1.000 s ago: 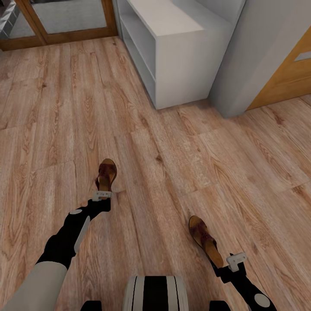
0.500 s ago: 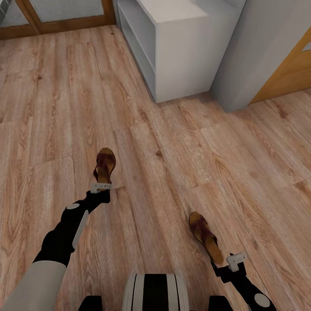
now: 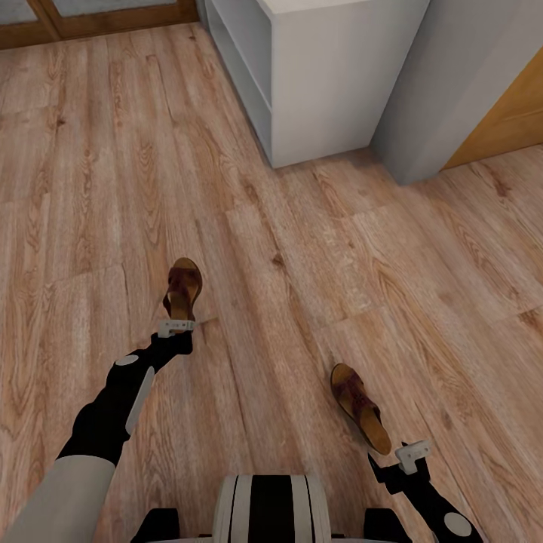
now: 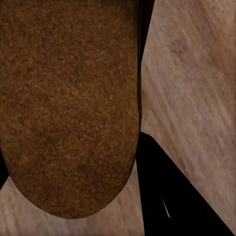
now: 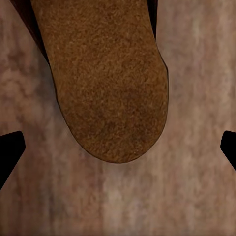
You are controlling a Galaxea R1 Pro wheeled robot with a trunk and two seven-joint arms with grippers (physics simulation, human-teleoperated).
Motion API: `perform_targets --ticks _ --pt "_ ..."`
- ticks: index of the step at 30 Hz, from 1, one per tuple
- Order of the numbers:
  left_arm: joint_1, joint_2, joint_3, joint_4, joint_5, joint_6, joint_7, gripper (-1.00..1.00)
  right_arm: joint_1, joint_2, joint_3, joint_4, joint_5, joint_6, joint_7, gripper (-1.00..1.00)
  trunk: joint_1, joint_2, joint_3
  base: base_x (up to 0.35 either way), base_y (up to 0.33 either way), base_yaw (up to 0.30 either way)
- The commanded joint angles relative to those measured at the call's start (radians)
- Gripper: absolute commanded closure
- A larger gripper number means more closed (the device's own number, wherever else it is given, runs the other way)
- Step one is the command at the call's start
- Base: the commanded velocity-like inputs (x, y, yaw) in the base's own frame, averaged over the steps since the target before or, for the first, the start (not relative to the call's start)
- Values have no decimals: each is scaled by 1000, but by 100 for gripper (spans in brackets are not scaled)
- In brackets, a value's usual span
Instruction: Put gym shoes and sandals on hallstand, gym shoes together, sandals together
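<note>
Hallstand (image 3: 324, 83) nearer; left sandal in pincers.

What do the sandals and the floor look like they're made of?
Sandals: probably dark brown leather straps, with matte, grainy tan footbeds that look like suede or cork. Floor: light wood-look planks with visible grain, knots and seams, possibly laminate.

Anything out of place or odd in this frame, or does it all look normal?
Nothing looks damaged or spilled. The two sandals, one at the left gripper and one at the right gripper, are apart and point different ways over the corridor floor, not yet on the hallstand.
</note>
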Motion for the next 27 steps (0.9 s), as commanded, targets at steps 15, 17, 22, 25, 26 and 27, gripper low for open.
perform_targets --ticks 15,17,22,25,26,27 --pt "0 -1 1 1 -2 6 -7 100 -1 1 -5 -1 9 -4 6 -100 3 -2 -28 0 0 0" --pt "0 -1 1 3 -2 6 -7 100 -1 0 -6 -1 9 -4 6 -100 3 -2 -28 0 0 0" --pt "3 -1 1 4 -2 4 -7 100 -1 1 -5 -1 9 -3 6 -100 3 -2 -28 0 0 0" --pt "4 -1 2 4 -2 2 -7 100 -1 1 -5 -2 9 -3 6 -100 3 -2 -28 8 0 0" --pt "5 -1 2 4 -2 2 -7 100 -1 1 -5 -2 9 -3 6 -100 3 -2 -28 72 0 0" --pt "5 -1 2 4 -2 2 -7 100 -1 1 -5 -3 9 -3 6 -100 3 -2 -28 101 0 0"
